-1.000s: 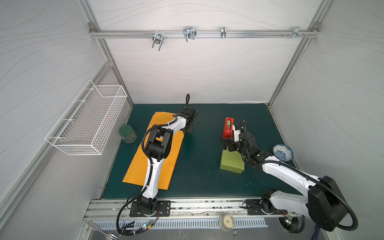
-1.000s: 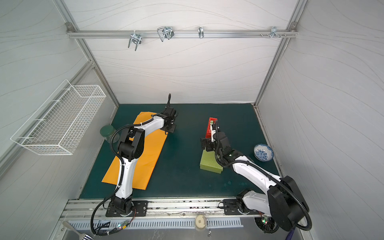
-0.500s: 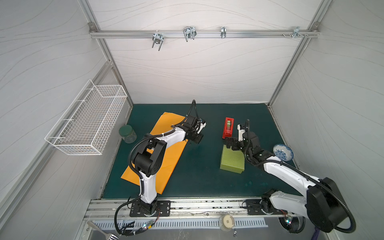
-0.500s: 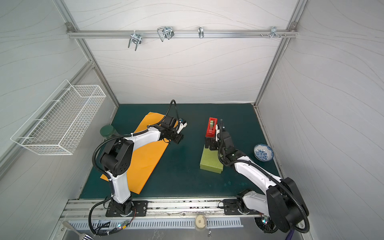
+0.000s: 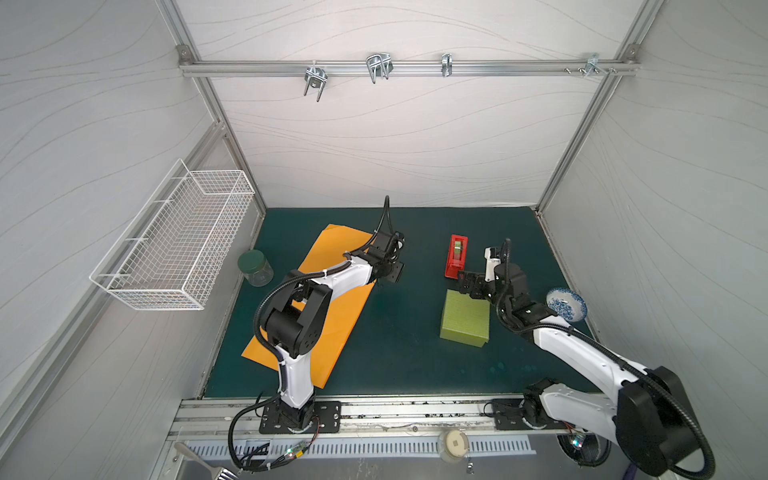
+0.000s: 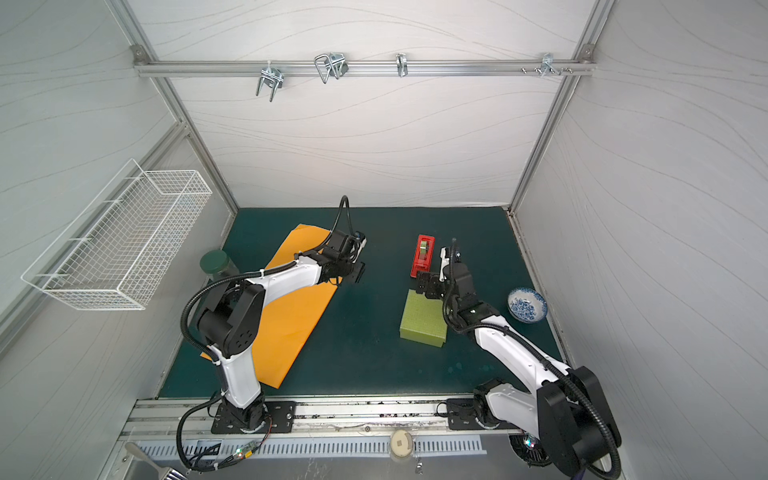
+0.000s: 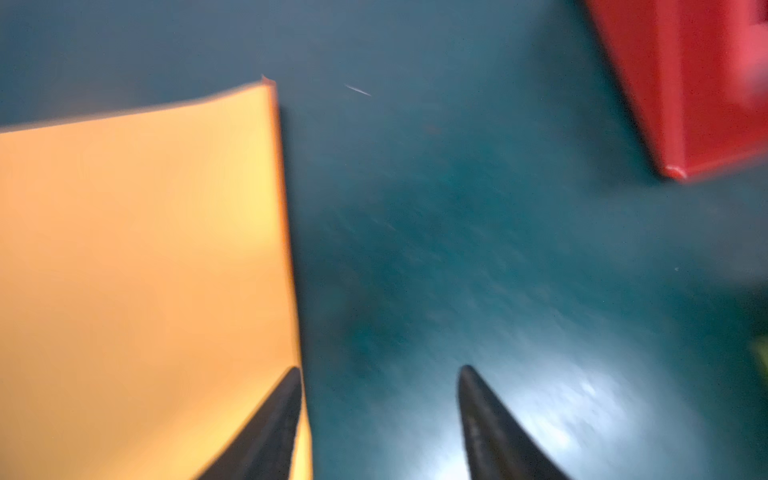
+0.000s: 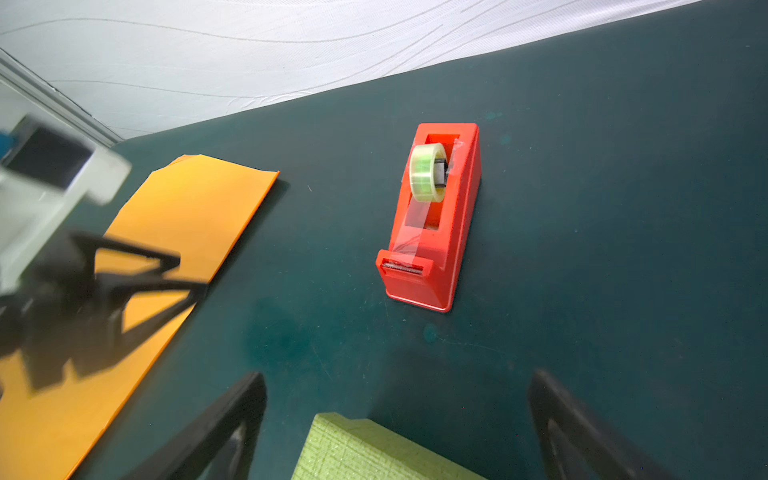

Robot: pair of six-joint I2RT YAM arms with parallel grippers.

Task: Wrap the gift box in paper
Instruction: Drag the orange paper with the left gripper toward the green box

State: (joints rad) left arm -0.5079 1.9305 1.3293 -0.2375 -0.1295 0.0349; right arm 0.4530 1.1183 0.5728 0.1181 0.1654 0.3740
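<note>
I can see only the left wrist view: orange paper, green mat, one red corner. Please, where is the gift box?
Observer: The gift box lies on the mat, apart from the paper, just on the near side of the red tape dispenser.
Operator: Is the right claw holding it?
Observer: No. The right claw hangs open over the box's far edge, empty.
Operator: Is anything else near the box?
Observer: A blue-patterned bowl sits to its right.
</note>
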